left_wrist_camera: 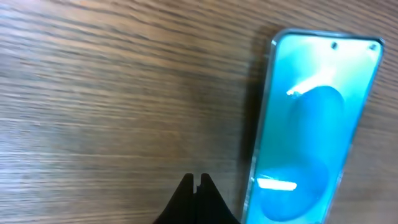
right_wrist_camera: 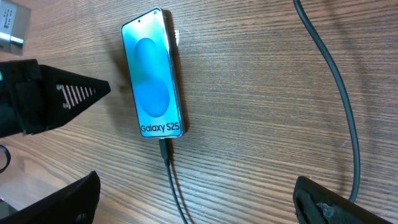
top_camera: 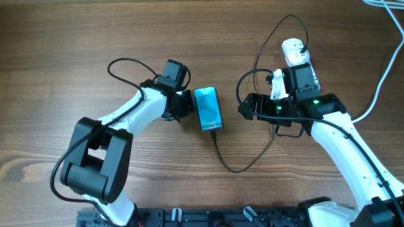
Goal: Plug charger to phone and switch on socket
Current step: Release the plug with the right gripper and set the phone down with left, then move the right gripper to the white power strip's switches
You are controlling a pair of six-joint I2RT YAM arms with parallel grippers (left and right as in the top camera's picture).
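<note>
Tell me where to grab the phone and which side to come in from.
Probably pinch the phone across its two long edges, near the middle, coming down from above. It lies flat on the table, screen up, so those narrow sides are the only opposed faces. Keep off the bottom end, where the cable is plugged in.

The wooden tabletop shows brown, streaky grain running along its length. A black rail with small pale clips lies along its near edge. A thin pale cable crosses its far right corner.
</note>
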